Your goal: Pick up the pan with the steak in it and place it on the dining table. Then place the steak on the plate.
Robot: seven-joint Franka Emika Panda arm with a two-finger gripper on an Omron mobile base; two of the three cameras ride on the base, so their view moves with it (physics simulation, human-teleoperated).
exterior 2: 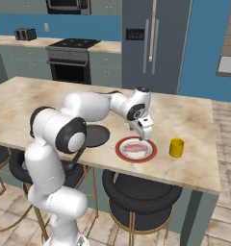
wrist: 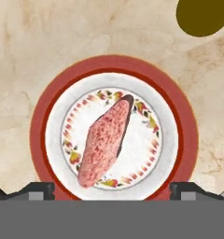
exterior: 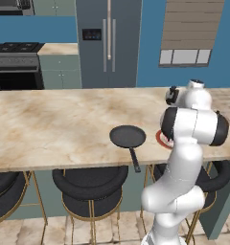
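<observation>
Gripper (exterior 2: 145, 139) hovering just above the plate (wrist: 41, 140), fingers spread wide, holding nothing. Steak (wrist: 104, 142) lying flat on the plate; pan (exterior: 128, 136) resting empty on the marbled tabletop (exterior: 50, 124) beside it. Both steps apparently done. Yellow cup (exterior 2: 176, 147) nearby; stools (exterior: 90, 189) below; fridge (exterior: 107, 43) and stove (exterior: 16, 64) against the far blue wall.

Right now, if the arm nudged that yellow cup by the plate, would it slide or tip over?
The yellow cup looks squat and stands upright on the smooth dining table, so a low push would probably slide it rather than tip it. A push near its rim might topple it. It seems small and likely light, and it stands apart from the plate.
</observation>
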